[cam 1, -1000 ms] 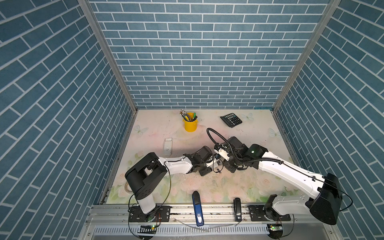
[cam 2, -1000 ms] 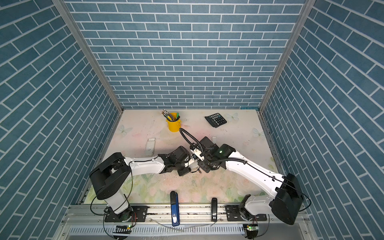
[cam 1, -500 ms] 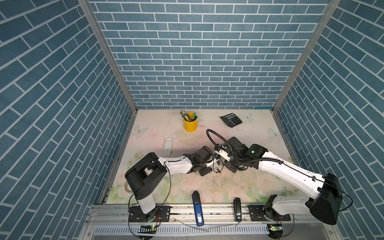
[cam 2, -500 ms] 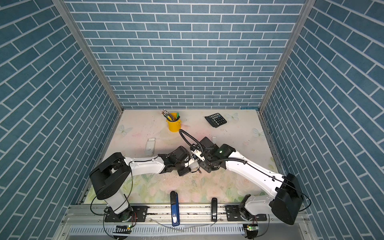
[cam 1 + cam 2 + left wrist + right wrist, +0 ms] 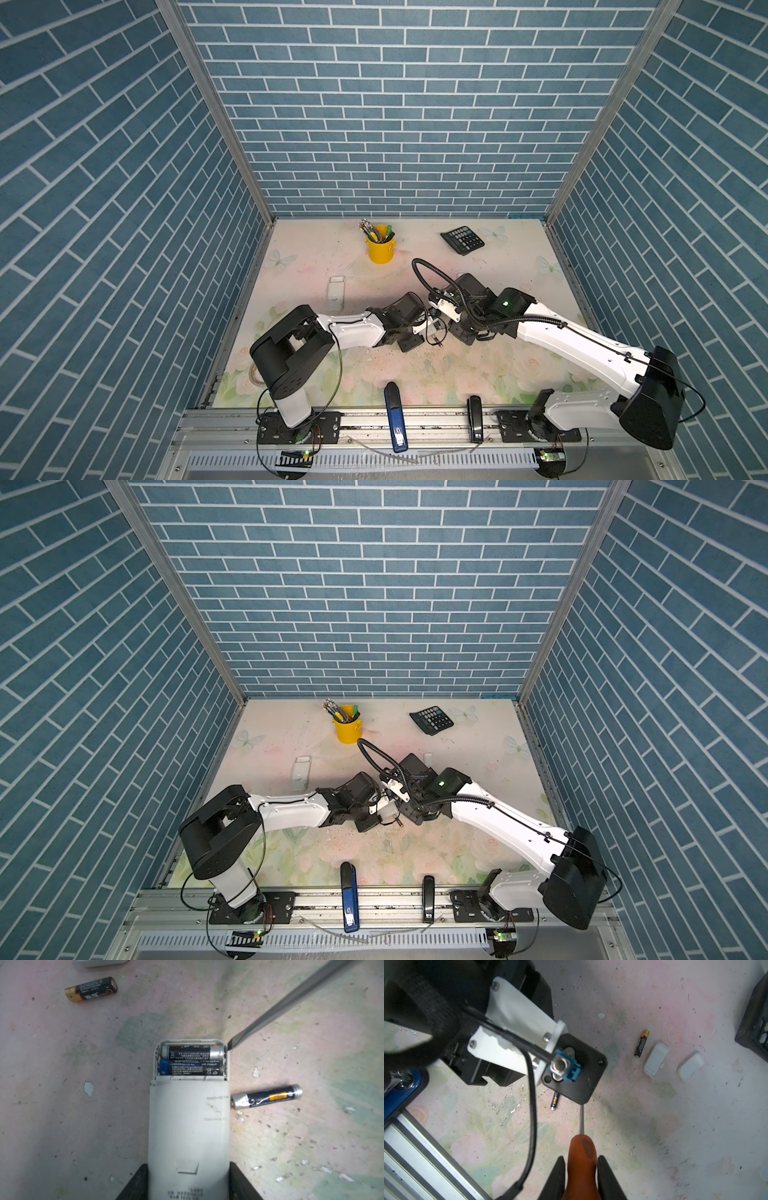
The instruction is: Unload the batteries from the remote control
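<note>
White remote (image 5: 390,811) sits clamped in the left gripper (image 5: 188,1169), at its three o'clock in a top view, two batteries (image 5: 193,1059) inside. The right gripper (image 5: 581,1159) pinches a screwdriver (image 5: 581,1120).

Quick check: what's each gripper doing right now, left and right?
The left gripper is closed on the remote control.
The right gripper is closed on the screwdriver, at its orange handle.
</note>
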You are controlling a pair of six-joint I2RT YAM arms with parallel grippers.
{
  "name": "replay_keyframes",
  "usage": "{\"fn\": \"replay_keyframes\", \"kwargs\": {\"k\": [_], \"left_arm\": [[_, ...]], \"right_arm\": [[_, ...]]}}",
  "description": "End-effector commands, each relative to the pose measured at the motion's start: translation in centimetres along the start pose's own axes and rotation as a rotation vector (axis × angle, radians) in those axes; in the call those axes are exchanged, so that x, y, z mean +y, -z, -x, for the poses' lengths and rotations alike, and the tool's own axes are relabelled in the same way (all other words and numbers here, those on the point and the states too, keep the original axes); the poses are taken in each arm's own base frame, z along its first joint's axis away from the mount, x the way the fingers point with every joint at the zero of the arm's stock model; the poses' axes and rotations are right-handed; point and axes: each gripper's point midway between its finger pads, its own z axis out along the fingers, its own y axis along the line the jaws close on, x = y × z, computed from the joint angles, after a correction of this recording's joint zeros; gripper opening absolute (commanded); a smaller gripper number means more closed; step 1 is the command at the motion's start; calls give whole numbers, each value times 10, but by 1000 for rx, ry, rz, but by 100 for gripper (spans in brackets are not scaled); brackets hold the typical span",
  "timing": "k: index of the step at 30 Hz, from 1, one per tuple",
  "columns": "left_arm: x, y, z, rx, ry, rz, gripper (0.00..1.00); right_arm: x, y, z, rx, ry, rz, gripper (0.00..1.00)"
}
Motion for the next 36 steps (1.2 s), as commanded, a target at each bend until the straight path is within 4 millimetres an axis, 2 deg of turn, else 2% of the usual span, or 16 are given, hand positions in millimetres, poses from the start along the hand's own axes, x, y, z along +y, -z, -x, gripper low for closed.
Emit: {"fn": "replay_keyframes", "kwargs": {"k": [1, 36], "left_arm": [[-10, -11, -39, 143, -26, -24, 15], [-11, -11, -39, 141, -25, -27, 13]], "right_arm": [[-5, 14, 20, -57, 40, -11, 0], [-8, 3, 27, -80, 25, -12, 0]]}}
